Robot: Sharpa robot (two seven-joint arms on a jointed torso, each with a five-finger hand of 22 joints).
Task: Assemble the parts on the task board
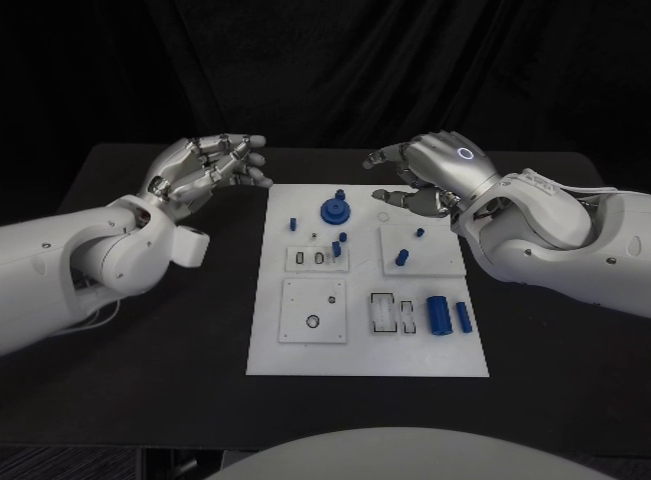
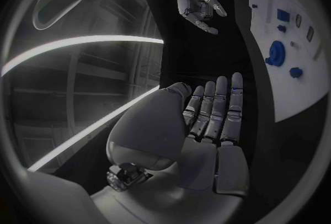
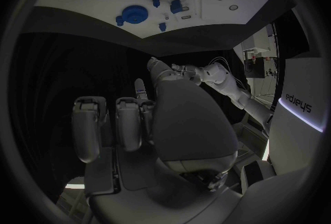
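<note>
Your black worktop (image 1: pixel 152 380) carried the white task board (image 1: pixel 368 340) at its middle, lying flat between the two arms. Your left hand (image 1: pixel 210 168) hovered above the worktop just off the board's far left corner, holding nothing, its fingers (image 2: pixel 219 105) extended side by side and slightly curled. Your right hand (image 1: pixel 429 172) hung over the board's far right corner, also holding nothing, its fingers (image 3: pixel 90 127) loosely bent and apart. On the board, the biggest part was the blue gear (image 1: pixel 334 211), standing near the far edge between the two hands. Nearer you, a blue cylinder (image 1: pixel 438 315) lay on the board's right side with a slimmer blue bar (image 1: pixel 464 317) just beside it. Smaller blue pegs stood around the gear and the middle plates: one (image 1: pixel 292 224) left of the gear and two (image 1: pixel 402 258) on the right-hand plate.
</note>
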